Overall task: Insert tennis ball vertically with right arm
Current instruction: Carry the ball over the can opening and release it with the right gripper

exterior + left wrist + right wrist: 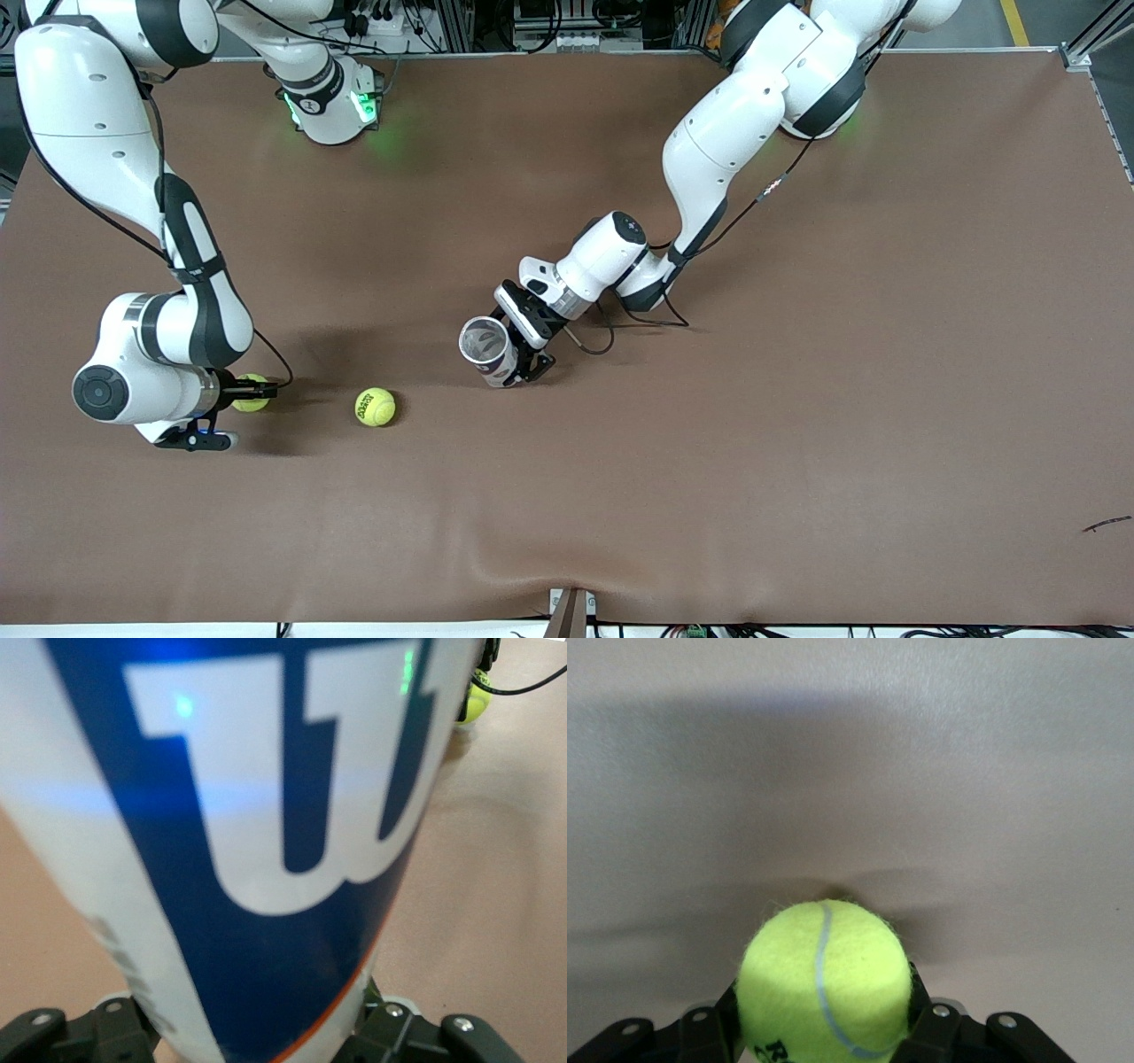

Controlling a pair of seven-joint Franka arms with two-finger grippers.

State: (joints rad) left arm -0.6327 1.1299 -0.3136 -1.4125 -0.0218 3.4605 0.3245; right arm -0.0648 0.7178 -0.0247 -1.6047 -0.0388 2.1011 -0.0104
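Note:
My right gripper (264, 388) sits low over the table toward the right arm's end and is shut on a yellow-green tennis ball (251, 403). In the right wrist view that tennis ball (824, 979) fills the gap between the black fingers (709, 1032), with my right gripper (824, 1032) closed on its sides. My left gripper (514, 354) is shut on a tennis ball can (485, 344) near the table's middle, whose open mouth faces upward. The white and blue can (266, 859) fills the left wrist view, held in my left gripper (266, 1036).
A second tennis ball (375, 407) lies loose on the brown table (709, 443) between the two grippers. A small dark scrap (1106, 524) lies near the table's edge toward the left arm's end. One tennis ball (478, 700) shows past the can.

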